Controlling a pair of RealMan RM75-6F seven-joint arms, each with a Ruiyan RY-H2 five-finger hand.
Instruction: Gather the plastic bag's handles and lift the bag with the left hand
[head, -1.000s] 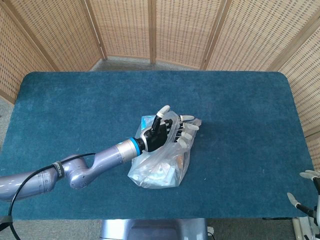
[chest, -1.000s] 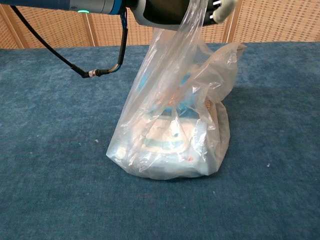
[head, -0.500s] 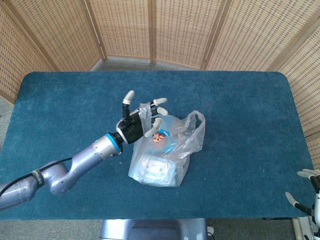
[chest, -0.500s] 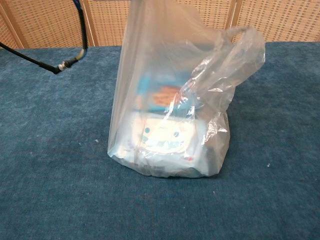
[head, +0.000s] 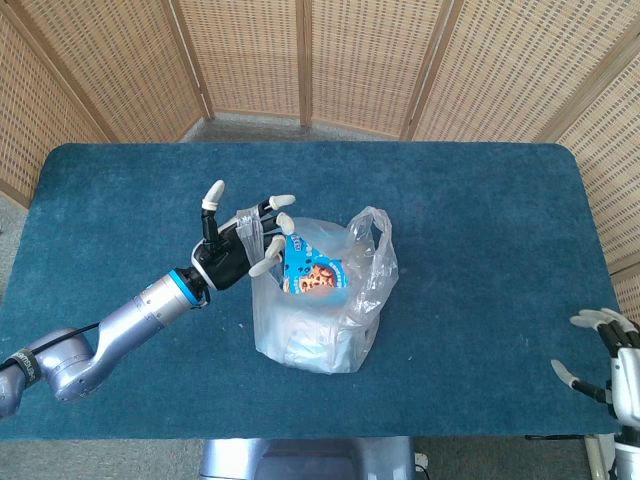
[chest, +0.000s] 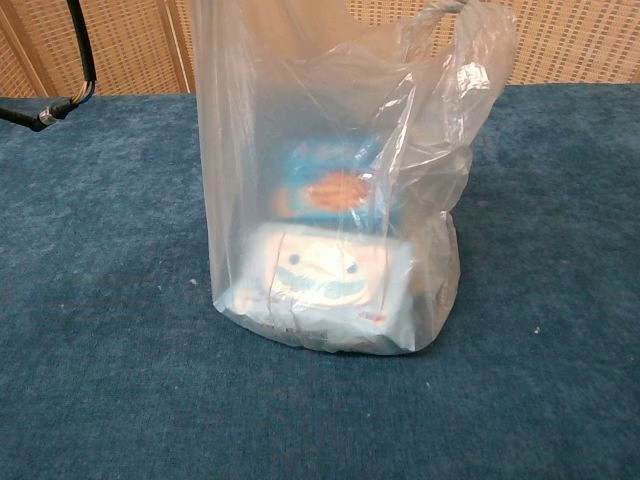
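Plastic bag (head: 325, 310) stands upright mid-table (head: 480, 250), long axis vertical, mouth up, base resting on the cloth. Left hand (head: 235, 250) holds its left handle (head: 250, 232), other fingers spread; the right handle (head: 372, 225) stands free. Right hand (head: 612, 365) moves spread and empty at the table's near-right edge.

Head view: looks steeply down from above the near edge of the blue carpeted table (head: 480, 220), facing the woven wicker screen (head: 370, 60) behind it. Chest view: low, near table height, facing the same screen, close up. Both share the clear plastic bag (head: 320, 300) (chest: 330, 200).
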